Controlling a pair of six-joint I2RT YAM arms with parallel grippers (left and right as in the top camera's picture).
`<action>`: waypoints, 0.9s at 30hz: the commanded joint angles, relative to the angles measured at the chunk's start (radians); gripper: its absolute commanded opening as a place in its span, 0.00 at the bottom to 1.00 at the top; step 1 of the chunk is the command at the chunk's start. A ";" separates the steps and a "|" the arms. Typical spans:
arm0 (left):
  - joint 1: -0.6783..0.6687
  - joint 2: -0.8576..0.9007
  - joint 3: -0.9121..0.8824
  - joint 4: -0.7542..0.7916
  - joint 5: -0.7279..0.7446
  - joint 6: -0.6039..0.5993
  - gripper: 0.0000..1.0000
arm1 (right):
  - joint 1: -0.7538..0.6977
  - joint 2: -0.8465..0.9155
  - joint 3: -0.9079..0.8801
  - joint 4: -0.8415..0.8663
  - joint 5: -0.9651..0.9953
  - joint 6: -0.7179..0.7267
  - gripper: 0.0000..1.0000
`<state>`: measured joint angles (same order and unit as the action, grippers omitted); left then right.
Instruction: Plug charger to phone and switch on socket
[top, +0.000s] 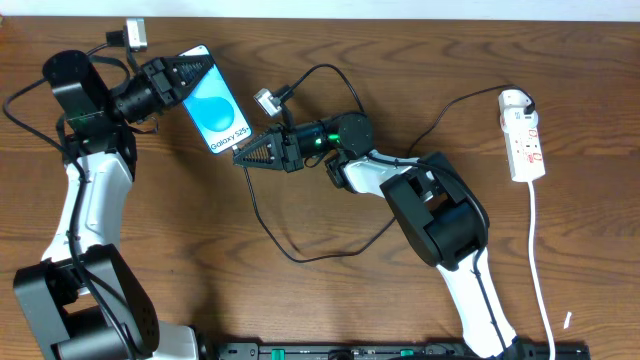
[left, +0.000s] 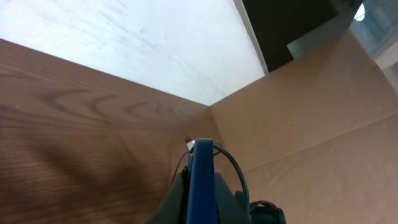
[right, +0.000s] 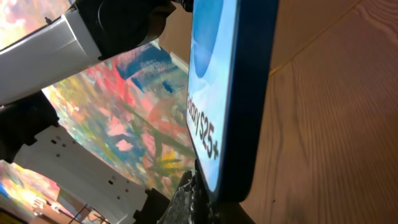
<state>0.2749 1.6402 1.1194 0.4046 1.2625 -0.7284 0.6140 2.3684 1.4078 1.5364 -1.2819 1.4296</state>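
1. Found phone (right: 214, 74) nearest the lens, edge-on, raised off table (top: 200, 250) at upper left, clamped at its top end in left gripper (top: 190, 72).
2. Judged plugging-in under way: right gripper (top: 240, 158) pinched shut on charger (top: 300, 260) end, just beside phone's lower edge; tip itself hidden.
3. Called next for fine alignment with port, then straight push.
4. Saw socket (top: 524, 135) unattended, well apart at far right.
5. Noted right arm stretched leftward across mid-table, left arm folded up along left edge.
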 joint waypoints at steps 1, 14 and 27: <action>-0.006 -0.019 -0.002 -0.003 0.093 0.022 0.07 | 0.001 0.000 0.020 0.039 0.145 0.014 0.01; -0.006 -0.019 -0.002 -0.003 0.144 0.048 0.07 | -0.002 0.000 0.020 0.039 0.094 0.014 0.01; -0.006 -0.019 -0.002 -0.003 0.145 0.059 0.07 | -0.019 0.000 0.020 0.038 0.071 0.077 0.01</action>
<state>0.2737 1.6402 1.1194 0.4042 1.3296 -0.6792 0.6136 2.3684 1.4078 1.5368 -1.2930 1.4666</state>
